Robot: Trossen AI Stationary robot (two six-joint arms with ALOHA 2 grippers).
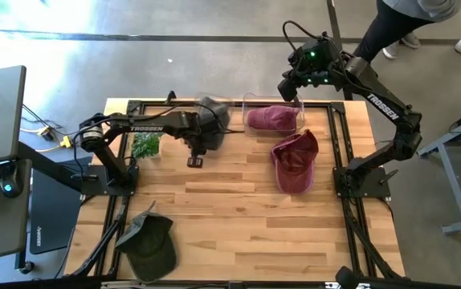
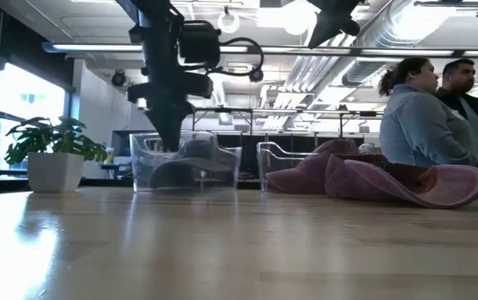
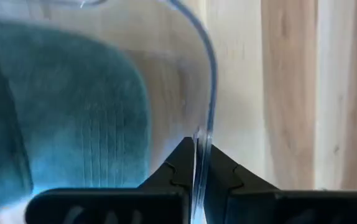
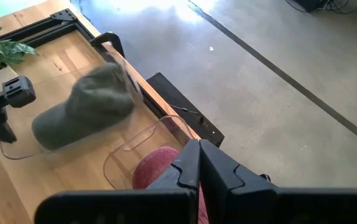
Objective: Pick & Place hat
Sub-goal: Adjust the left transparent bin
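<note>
A grey-green hat (image 4: 85,109) lies inside a clear plastic container (image 1: 212,112) at the table's far middle. My left gripper (image 3: 197,168) comes down on that container's wall and is shut on it. Next to it on the right, a second clear container (image 1: 250,103) holds a maroon hat (image 1: 271,119). My right gripper (image 4: 198,149) hangs shut and empty in the air above that second container. Another maroon hat (image 1: 295,160) lies on the table by the right arm's base. A dark green hat (image 1: 146,237) lies near the front left. My left gripper pinches the clear container's thin wall at its upper edge (image 3: 202,134), with one finger inside the container and one outside. The fingers come from above, pointing steeply down. The container stands on the table with the grey-green hat (image 3: 73,124) inside it.
A small potted plant (image 1: 144,146) stands beside the left arm. Two people (image 2: 439,108) stand beyond the table's far right. The table's near middle (image 1: 238,233) is bare wood.
</note>
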